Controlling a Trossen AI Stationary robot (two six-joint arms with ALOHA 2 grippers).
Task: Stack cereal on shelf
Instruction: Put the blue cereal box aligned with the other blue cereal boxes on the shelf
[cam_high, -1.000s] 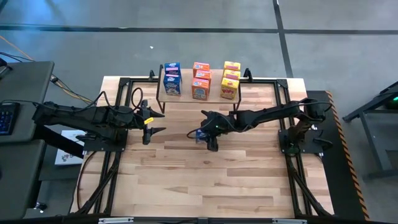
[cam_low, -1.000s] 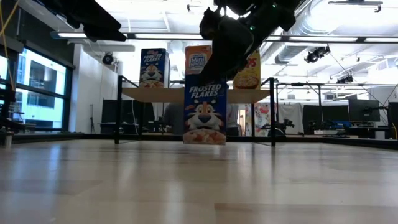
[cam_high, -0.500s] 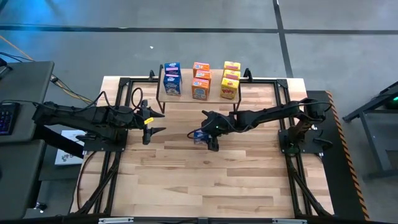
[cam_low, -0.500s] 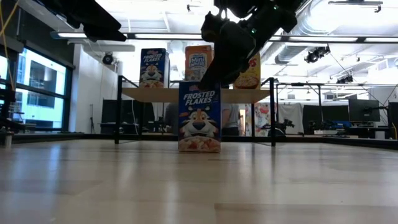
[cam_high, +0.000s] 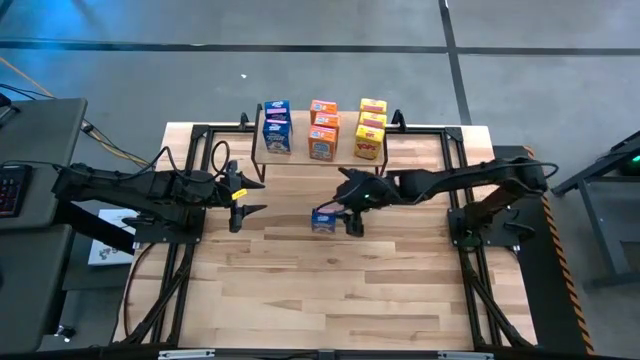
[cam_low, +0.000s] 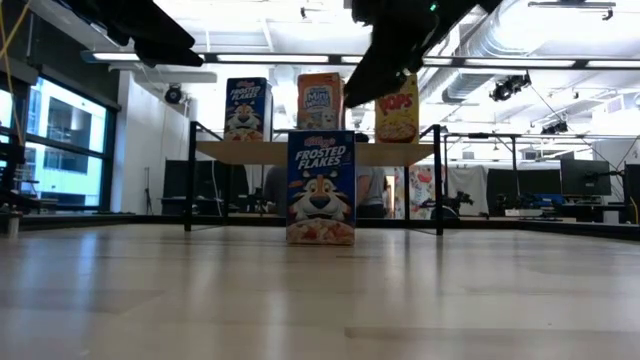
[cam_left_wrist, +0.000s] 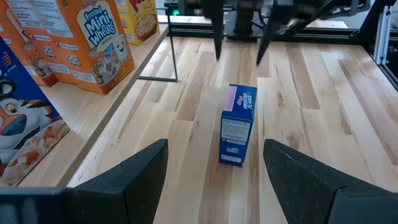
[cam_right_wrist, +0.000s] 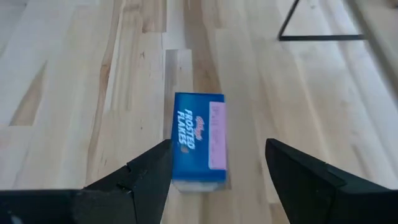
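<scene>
blue box (cam_high: 323, 220) upright, free on open table | right hand (cam_high: 352, 222) apart, just beside | left hand (cam_high: 243, 200) apart, well clear

Open tabletop (cam_high: 330, 290) across lower frame. Centre: upright blue cereal box (cam_high: 322, 220), right gripper (cam_high: 350, 216) just above. Upper centre blocked by loaded shelf (cam_high: 343, 155).

Blue tiger-printed cereal box (cam_low: 320, 187), light wood shelf (cam_low: 315, 152).
</scene>
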